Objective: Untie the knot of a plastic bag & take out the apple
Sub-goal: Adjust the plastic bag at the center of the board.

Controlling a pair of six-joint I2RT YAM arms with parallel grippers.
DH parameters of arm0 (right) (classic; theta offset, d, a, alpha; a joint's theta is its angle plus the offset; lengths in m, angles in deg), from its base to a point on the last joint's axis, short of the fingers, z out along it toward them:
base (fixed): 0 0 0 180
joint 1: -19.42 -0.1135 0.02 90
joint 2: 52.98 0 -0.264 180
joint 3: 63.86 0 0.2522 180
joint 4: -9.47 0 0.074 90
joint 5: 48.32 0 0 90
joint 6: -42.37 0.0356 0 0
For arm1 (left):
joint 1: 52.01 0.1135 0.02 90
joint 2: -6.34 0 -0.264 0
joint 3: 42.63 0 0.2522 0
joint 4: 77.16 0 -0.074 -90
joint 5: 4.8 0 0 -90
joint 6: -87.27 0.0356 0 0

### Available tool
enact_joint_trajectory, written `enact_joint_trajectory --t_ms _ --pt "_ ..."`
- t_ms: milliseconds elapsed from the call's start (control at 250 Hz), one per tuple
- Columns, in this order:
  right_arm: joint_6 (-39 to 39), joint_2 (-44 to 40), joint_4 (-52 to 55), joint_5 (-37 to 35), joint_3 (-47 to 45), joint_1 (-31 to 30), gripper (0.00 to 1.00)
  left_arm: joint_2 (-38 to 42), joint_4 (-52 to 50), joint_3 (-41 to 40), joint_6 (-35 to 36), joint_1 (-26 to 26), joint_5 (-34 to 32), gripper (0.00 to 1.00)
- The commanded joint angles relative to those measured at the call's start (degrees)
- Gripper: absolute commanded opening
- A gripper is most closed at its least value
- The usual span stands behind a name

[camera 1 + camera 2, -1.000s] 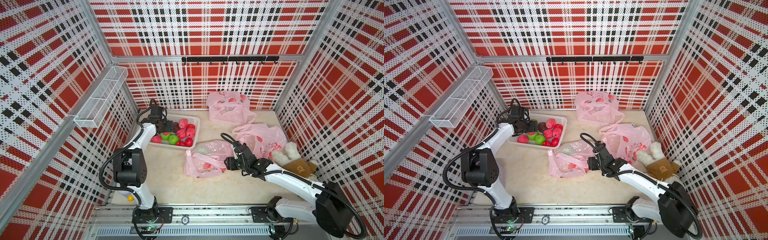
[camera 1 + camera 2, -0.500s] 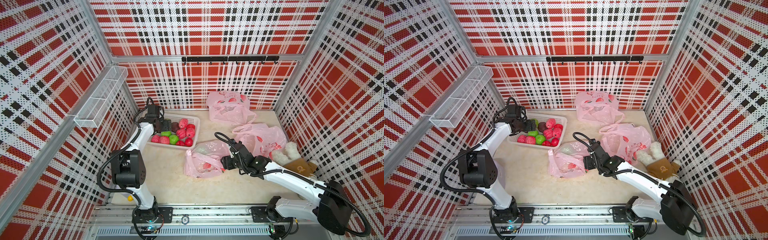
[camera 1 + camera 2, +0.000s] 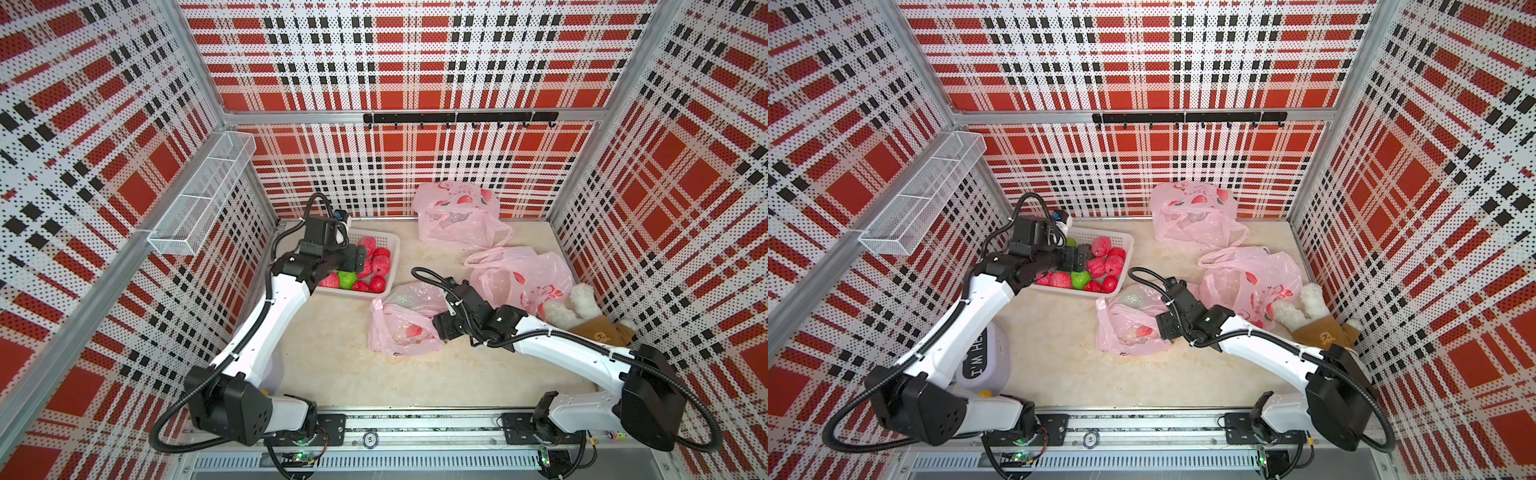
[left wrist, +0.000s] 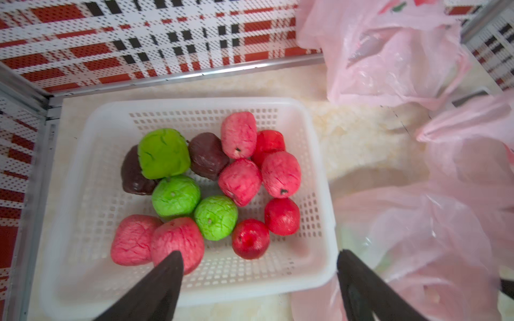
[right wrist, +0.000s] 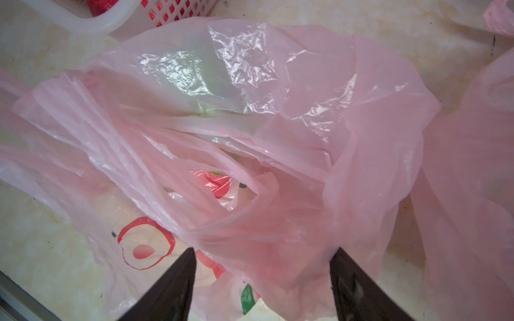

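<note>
A pink plastic bag [image 3: 405, 320] [image 3: 1129, 322] lies crumpled mid-table with its mouth slack [image 5: 250, 125]; I cannot make out a knot. A pale greenish shape [image 5: 178, 75] shows through the plastic, and I cannot tell whether it is the apple. My right gripper [image 3: 442, 328] [image 5: 263, 258] is open at the bag's right edge, with loose plastic lying between its wide fingers. My left gripper [image 3: 357, 257] [image 4: 260, 266] hangs open and empty over the white basket [image 4: 314, 272]. The basket holds several red, pink, green and dark apples [image 4: 240, 180].
Two more pink bags lie at the back [image 3: 457, 216] and the right [image 3: 523, 278]. A plush toy [image 3: 582, 316] sits by the right wall. A wire shelf [image 3: 203, 195] hangs on the left wall. A lilac container [image 3: 984, 357] stands under the left arm.
The left gripper has swung rightward across the basket. The right gripper has edged left toward the bag and its jaws have widened.
</note>
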Motion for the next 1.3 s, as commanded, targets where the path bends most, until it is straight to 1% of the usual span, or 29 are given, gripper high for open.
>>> enact_joint_trajectory --t_ms 0,120,192,320,416,536,584,628,656,720,748,788,836,940,1056,1185,1297 --pt "-3.69 2.56 0.22 -2.10 2.53 -0.60 0.79 2.61 -1.27 -5.18 -0.48 -4.85 0.61 0.86" --pt "-5.07 4.84 0.76 -2.96 4.19 -0.86 0.82 6.93 2.11 -12.50 -2.72 -9.21 4.27 0.80" --pt "-5.68 6.03 0.52 -3.06 4.65 -1.01 0.87 10.33 5.91 -17.42 -4.05 -12.08 4.40 0.76" --pt "-6.32 8.61 -1.30 -3.25 4.51 -1.13 0.88 16.42 13.25 -25.32 -5.78 -18.42 1.64 0.66" --pt "-6.90 11.30 -2.41 -4.60 4.95 -1.30 0.88 19.32 18.40 -29.45 -6.98 -22.80 -0.44 0.59" --pt "-7.74 14.27 -3.05 -5.87 6.24 -1.43 0.85 20.91 21.59 -31.11 -6.87 -26.61 -2.88 0.56" --pt "-8.09 15.08 -3.74 -5.93 6.32 -1.47 0.80 21.12 22.55 -31.38 -6.88 -27.14 -2.75 0.56" --pt "-8.45 15.77 -4.44 -5.57 6.28 -1.49 0.70 20.86 23.04 -31.53 -6.99 -27.53 -2.62 0.56" --pt "-8.76 16.19 -4.80 -5.24 6.34 -1.53 0.60 20.58 23.18 -31.66 -7.11 -27.69 -2.51 0.56" --pt "-9.20 16.68 -4.94 -4.64 6.71 -1.56 0.30 19.91 23.37 -32.12 -7.99 -27.88 -2.42 0.55" --pt "-9.27 16.63 -4.88 -4.91 6.71 -1.78 0.20 19.76 23.83 -32.54 -8.39 -27.90 -2.12 0.55" --pt "-9.21 16.08 -5.07 -5.42 6.60 -2.05 0.10 19.76 24.91 -33.47 -8.98 -28.22 -1.86 0.54" --pt "-8.73 14.94 -5.21 -6.25 6.25 -2.19 0.00 19.96 26.65 -34.97 -9.92 -28.83 -1.93 0.53" --pt "-6.92 11.25 -6.61 -7.85 4.34 -2.33 0.00 20.18 30.56 -38.24 -11.48 -30.75 -2.75 0.52" --pt "-4.65 6.03 -10.06 -7.53 1.00 -2.46 0.00 20.09 33.43 -40.47 -12.32 -33.02 -4.33 0.52" --pt "-0.73 0.47 -12.34 -8.15 -2.48 -3.69 0.00 18.86 34.70 -41.10 -12.75 -33.70 -4.31 0.52" --pt "2.49 -4.19 -13.29 -10.43 -4.74 -5.83 0.00 16.95 36.74 -41.64 -13.57 -34.42 -4.17 0.52"
